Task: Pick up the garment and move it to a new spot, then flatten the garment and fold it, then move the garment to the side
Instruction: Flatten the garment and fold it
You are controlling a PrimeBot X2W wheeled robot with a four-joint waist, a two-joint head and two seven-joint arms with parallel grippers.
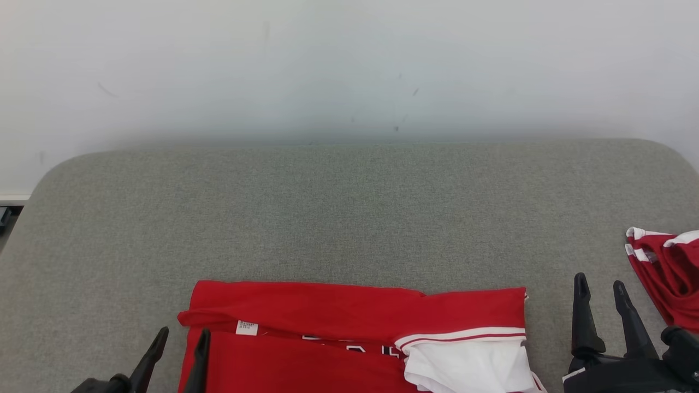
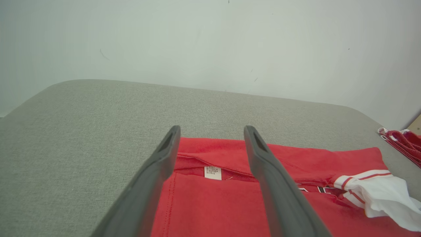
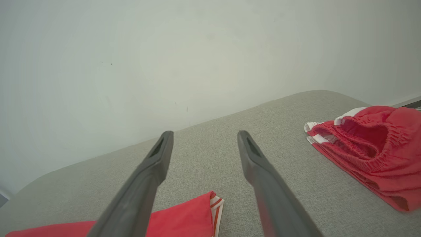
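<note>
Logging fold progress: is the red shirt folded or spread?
Folded, at least partly: the red shirt has a layer doubled over, striped sleeve turned in.

The left hand (image 1: 183,331) and right hand (image 1: 599,280) each have two long, tapering, dark grey fingers (image 2: 279,197).

Pale scuffed wall (image 1: 349,65) behind; grey fabric-covered table (image 1: 349,218), rounded corners.

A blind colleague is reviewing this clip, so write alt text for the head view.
A red garment with white striped trim lies on a grey padded surface, bottom centre. The open left gripper is at its left edge, the open right gripper to its right; a second red-and-white garment lies at the view's right edge.
</note>
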